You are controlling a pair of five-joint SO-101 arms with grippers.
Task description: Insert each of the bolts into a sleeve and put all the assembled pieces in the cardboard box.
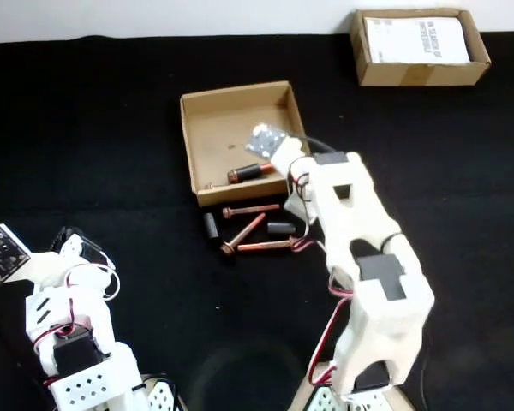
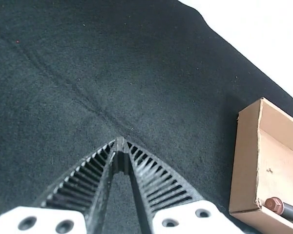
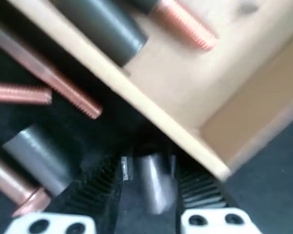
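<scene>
High view: the left arm (image 1: 68, 295) sits at seven o'clock on the black mat (image 1: 111, 128). The left gripper (image 2: 120, 145) is clenched on nothing, tips touching. The cardboard box (image 1: 227, 128) lies just above centre, with two assembled pieces (image 1: 250, 172) inside at five o'clock. Three bolts (image 1: 251, 209) and two sleeves (image 1: 211, 225) lie at the box's six o'clock. The right gripper (image 3: 149, 163) is closing on a grey sleeve (image 3: 154, 187) just outside the box wall.

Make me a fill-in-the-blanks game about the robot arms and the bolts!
1. The left gripper is ___.
2. The right gripper is closing on a ___.
3. ___ loose bolts lie on the table.
4. The finished pieces lie inside the ___.
Missing words: shut; sleeve; three; box.
</scene>
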